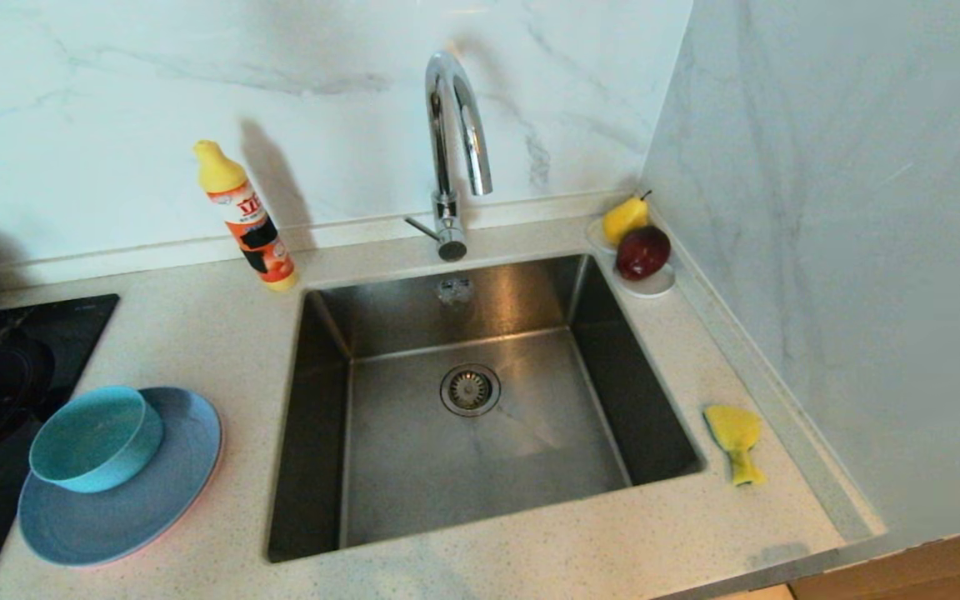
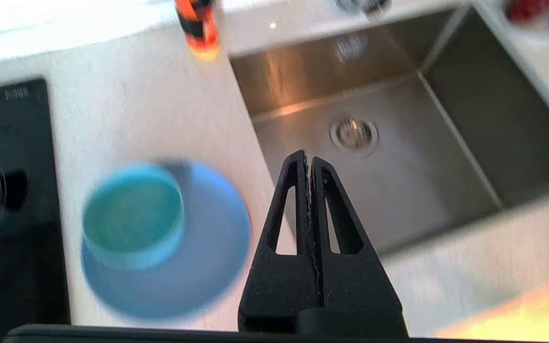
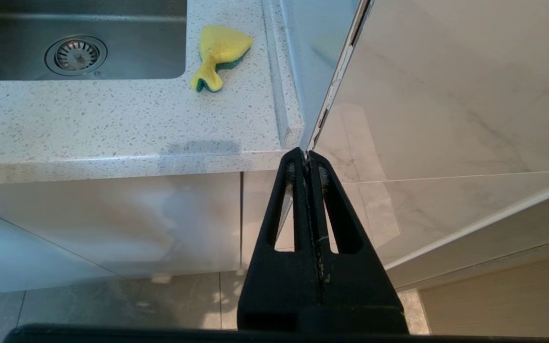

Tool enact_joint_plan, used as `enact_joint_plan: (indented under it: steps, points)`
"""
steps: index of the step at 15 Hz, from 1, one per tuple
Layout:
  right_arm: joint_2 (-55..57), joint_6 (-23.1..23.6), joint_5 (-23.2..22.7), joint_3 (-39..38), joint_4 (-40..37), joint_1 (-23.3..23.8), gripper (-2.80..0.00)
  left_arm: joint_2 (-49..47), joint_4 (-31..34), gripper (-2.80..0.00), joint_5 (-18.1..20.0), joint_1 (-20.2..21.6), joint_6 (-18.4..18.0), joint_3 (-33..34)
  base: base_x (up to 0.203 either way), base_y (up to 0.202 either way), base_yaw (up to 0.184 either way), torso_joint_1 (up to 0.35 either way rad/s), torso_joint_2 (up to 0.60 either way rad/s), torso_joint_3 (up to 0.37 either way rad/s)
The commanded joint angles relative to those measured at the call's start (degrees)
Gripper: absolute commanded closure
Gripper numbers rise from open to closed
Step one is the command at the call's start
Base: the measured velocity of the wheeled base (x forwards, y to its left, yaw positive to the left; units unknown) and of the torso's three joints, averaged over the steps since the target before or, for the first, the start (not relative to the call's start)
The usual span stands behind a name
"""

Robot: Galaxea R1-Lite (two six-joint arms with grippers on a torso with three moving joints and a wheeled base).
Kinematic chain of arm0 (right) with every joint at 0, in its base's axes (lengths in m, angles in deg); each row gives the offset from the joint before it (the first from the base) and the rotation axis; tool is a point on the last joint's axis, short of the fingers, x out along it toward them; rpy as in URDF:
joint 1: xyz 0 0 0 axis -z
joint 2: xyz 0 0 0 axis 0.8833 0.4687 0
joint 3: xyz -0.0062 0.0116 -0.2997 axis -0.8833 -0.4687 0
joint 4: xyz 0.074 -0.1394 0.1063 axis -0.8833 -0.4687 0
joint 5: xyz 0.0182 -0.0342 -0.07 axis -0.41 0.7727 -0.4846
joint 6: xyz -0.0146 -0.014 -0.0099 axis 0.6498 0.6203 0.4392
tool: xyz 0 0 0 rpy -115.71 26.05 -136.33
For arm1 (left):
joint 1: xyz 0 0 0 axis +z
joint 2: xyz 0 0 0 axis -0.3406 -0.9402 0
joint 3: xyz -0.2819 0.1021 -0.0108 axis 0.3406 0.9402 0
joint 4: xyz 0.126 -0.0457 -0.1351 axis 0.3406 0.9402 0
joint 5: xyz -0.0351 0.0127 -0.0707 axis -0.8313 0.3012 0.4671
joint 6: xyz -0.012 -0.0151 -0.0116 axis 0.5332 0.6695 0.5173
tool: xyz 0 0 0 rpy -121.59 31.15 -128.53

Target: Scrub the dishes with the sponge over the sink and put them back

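Left hand (image 2: 309, 159): black fingers pressed together, nothing between them, up in the air over the near-left part of the speckled white stone surface (image 1: 222, 333), pointing toward the near-left rim of the large square stainless-steel sink (image 1: 480, 400). Right hand (image 3: 308, 155): also closed on nothing, parked in the air just beyond the surface's near-right corner, above its level; looks idle.

Left of the sink, near edge: small teal round bowl (image 1: 97, 437) sits on the matte blue round plate (image 1: 126, 500), w/ the matte pink round plate (image 1: 215, 467) underneath, only a thin rim showing. Stacked prob. so they're taken one at a time, bowl first. Soft yellow sponge w/ green scouring layer (image 1: 735, 437), bent out of shape, lies on the surface just right of the sink, on the right arm's side, well apart from the dishes. Sink holds nothing, so scrubbing seemingly not begun.

Far side: tall chrome arched tap (image 1: 455, 142); orange-and-white detergent bottle w/ yellow cap (image 1: 248, 221), label print too small to read. Far-right corner: yellow pear (image 1: 626, 218) and dark red apple (image 1: 643, 252) on a small white saucer (image 1: 655, 286). Black hob (image 1: 22, 333) at far left.
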Motion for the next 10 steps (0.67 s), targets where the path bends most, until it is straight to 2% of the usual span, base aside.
enact_joint_plan:
  steps: [1, 4, 6, 10]
  points:
    - [0.1, 0.0, 0.0, 0.0, 0.1, 0.0, 0.0, 16.9, 0.1, 0.0, -1.3, -2.2, -0.7, 10.9, 0.0, 0.0, 0.0, 0.0, 0.0, 0.0]
    - [0.1, 0.0, 0.0, 0.0, 0.0, 0.0, 0.0, 30.4, 0.2, 0.0, -3.4, -3.4, -1.4, 23.7, 0.0, 0.0, 0.0, 0.0, 0.0, 0.0]
    - [0.1, 0.0, 0.0, 0.0, 0.0, 0.0, 0.0, 35.4, 0.0, 0.0, -5.1, -4.4, -1.5, 31.9, 0.0, 0.0, 0.0, 0.0, 0.0, 0.0]
    - [0.1, 0.1, 0.0, 0.0, 0.0, 0.0, 0.0, 45.3, 0.4, 0.0, -8.4, -5.1, -1.0, 41.7, 0.0, 0.0, 0.0, 0.0, 0.0, 0.0]
